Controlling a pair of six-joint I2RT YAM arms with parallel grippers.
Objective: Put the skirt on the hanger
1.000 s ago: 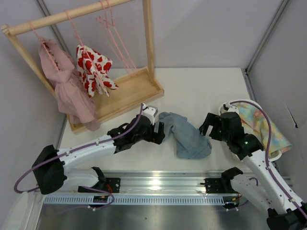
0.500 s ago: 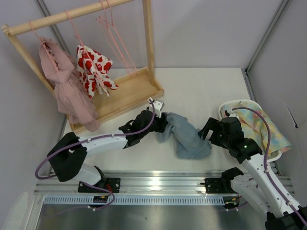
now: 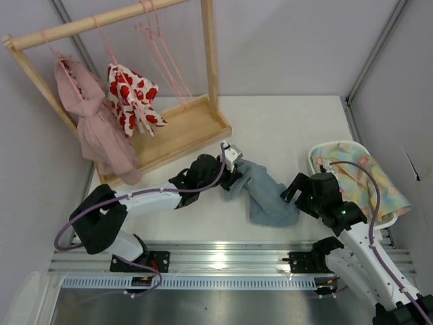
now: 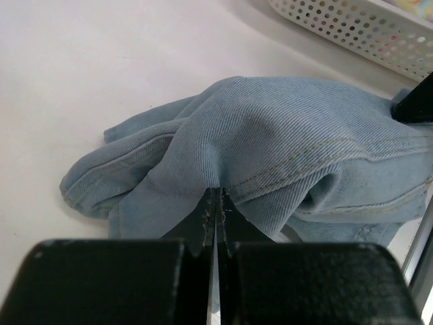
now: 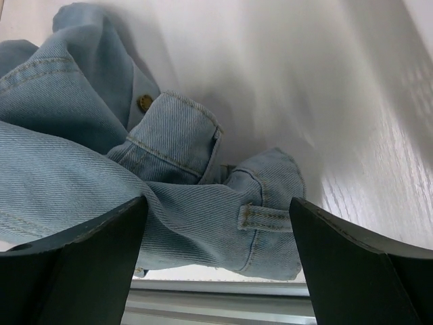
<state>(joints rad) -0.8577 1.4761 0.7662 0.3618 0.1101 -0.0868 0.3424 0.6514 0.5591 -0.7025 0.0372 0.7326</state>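
Note:
The light blue denim skirt (image 3: 267, 193) lies crumpled on the table between the two arms. My left gripper (image 3: 232, 175) is at the skirt's left end, and in the left wrist view it (image 4: 218, 193) is shut, pinching a puckered fold of the skirt (image 4: 270, 135). My right gripper (image 3: 292, 193) stands open at the skirt's right edge. In the right wrist view the skirt (image 5: 169, 189) and its waistband corner with a belt loop lie between the wide fingers (image 5: 218, 200), and the small button (image 5: 144, 102) shows. Empty pink wire hangers (image 3: 159, 47) hang on the rack rail.
The wooden clothes rack (image 3: 183, 128) stands at the back left, with a pink ruffled dress (image 3: 95, 128) and a white garment with red hearts (image 3: 132, 98) hanging on it. A white basket (image 3: 318, 152) of colourful cloth sits at the right.
My left gripper reached right to the skirt's left end and shut on a fold. The right gripper slid down and closer to the skirt's right edge, still open.

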